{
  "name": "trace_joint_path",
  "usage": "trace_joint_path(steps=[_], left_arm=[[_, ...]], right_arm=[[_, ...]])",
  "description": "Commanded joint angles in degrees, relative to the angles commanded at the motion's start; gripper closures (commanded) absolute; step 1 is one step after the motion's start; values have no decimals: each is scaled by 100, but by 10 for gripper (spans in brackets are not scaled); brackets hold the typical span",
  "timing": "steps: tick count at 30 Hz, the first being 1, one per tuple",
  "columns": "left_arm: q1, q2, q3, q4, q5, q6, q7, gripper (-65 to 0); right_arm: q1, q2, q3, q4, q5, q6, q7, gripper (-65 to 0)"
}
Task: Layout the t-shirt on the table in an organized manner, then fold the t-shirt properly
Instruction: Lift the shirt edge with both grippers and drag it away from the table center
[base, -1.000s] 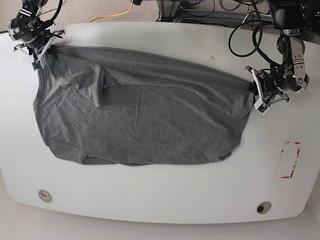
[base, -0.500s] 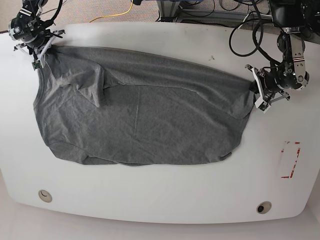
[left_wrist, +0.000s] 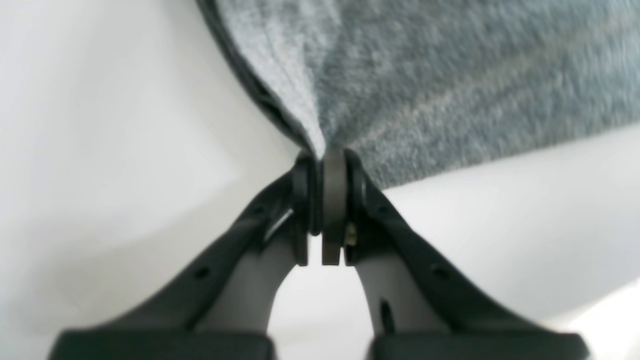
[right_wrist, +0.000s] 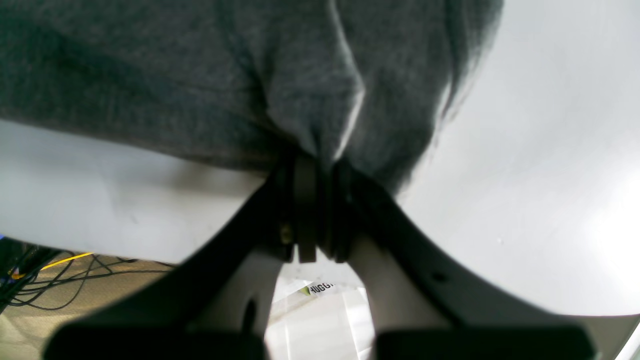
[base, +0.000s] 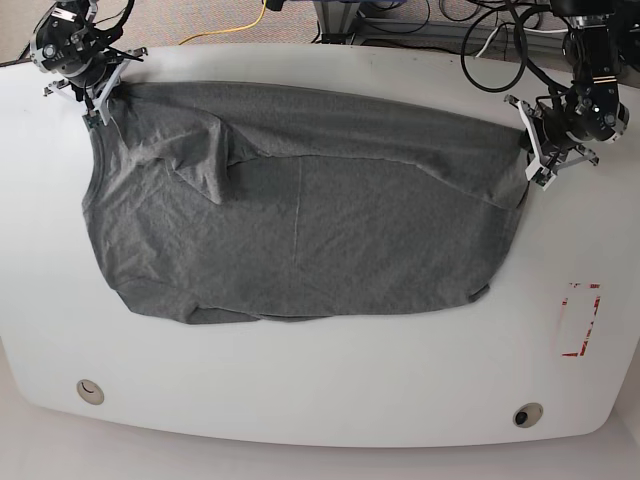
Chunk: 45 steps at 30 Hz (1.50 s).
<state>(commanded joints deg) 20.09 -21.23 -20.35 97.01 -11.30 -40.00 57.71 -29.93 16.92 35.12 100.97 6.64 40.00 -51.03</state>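
Note:
The heather-grey t-shirt (base: 300, 215) lies spread and wrinkled across the white table (base: 330, 380), with a fold of cloth bunched near its upper left. My left gripper (base: 533, 160) is at the shirt's right end, shut on a corner of the fabric (left_wrist: 320, 145). My right gripper (base: 98, 100) is at the shirt's far-left top corner, shut on the cloth (right_wrist: 315, 145). In both wrist views the jaws are pressed together with fabric pinched at their tips. The stretch of cloth between the two grippers is pulled fairly straight along the back edge.
A red dashed rectangle mark (base: 580, 320) is on the table at the right. Two round holes (base: 90, 390) (base: 527, 414) sit near the front edge. Cables and a yellow cord (base: 240, 25) lie on the floor behind the table.
Both grippers have moved toward the table's far edge, carrying the shirt's two held corners with them. The whole shirt has slid back and slightly right, and its top edge looks straighter.

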Motion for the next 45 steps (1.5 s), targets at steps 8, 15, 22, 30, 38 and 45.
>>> trace_joint_path(steps=[8,15,22,30,38,45], left_arm=[[686,0,-255,431,-9,0,0,0],[1002,18,-396,677,-18,0,0,0],[993,0,-404,695,-18,0,211,0],[888,0,-404,712,-18,0,264,-311],[800,0,-554,826,-9,0,273,-447],[501,-18,-563,923,-18,0,677,-450]], right_arm=[[-229,97,18,193,-18,0,0,-36],[-527,88,18,589,-9,0,-9,-36],[-651,88,18,642,-9,0,-9,-41],[-642,88,18,651,-18,0,-9,-254],[-668,18,466,967,9,0,-9,-623],[-651,-26,721,1257,-9,0,-9,-650]])
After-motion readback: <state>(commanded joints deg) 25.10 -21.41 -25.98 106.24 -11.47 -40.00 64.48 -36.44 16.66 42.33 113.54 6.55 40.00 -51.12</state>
